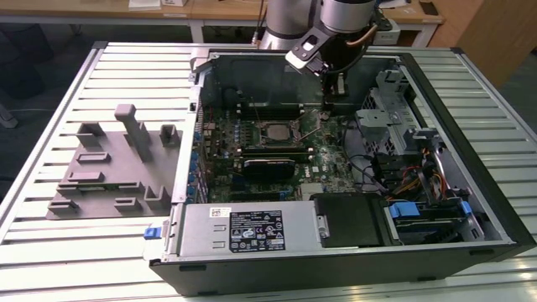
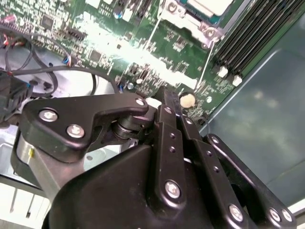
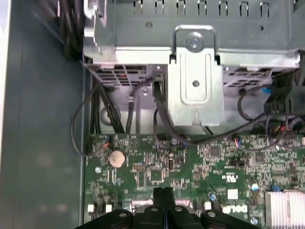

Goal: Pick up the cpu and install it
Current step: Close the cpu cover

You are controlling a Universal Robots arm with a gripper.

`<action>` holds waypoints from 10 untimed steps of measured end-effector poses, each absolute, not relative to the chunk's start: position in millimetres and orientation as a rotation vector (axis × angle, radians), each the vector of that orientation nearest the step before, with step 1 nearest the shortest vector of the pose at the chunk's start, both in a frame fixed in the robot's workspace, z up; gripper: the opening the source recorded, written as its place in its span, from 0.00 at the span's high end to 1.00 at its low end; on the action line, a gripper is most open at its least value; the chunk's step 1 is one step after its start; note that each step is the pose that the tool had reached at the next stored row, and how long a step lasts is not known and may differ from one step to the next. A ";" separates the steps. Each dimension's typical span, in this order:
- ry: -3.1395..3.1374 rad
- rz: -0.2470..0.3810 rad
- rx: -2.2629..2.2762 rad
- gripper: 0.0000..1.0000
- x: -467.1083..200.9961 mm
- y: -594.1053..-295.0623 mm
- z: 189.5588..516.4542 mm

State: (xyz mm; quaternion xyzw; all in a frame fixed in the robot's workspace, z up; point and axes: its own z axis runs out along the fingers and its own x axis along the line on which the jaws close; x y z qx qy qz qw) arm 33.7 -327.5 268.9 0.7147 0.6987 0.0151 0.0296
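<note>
One hand (image 3: 164, 192), one socketed cpu (image 1: 275, 131)

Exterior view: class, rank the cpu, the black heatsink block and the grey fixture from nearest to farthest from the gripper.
1. cpu, just to the exterior view's left of the gripper.
2. black heatsink block, on the motherboard past the cpu.
3. grey fixture, outside the case, at the exterior view's left.
</note>
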 end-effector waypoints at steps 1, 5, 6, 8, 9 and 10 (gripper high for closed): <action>2.154 0.047 2.204 0.89 35.6 -327.5 268.9; 2.154 0.046 2.204 0.89 43.3 -327.4 268.9; 2.154 0.046 2.204 0.89 43.3 -327.5 268.9; 2.154 0.046 2.204 0.89 43.4 -327.5 268.9; 2.154 0.046 2.204 0.89 43.3 -327.5 268.8; 2.154 0.047 2.204 0.89 43.4 -327.5 268.4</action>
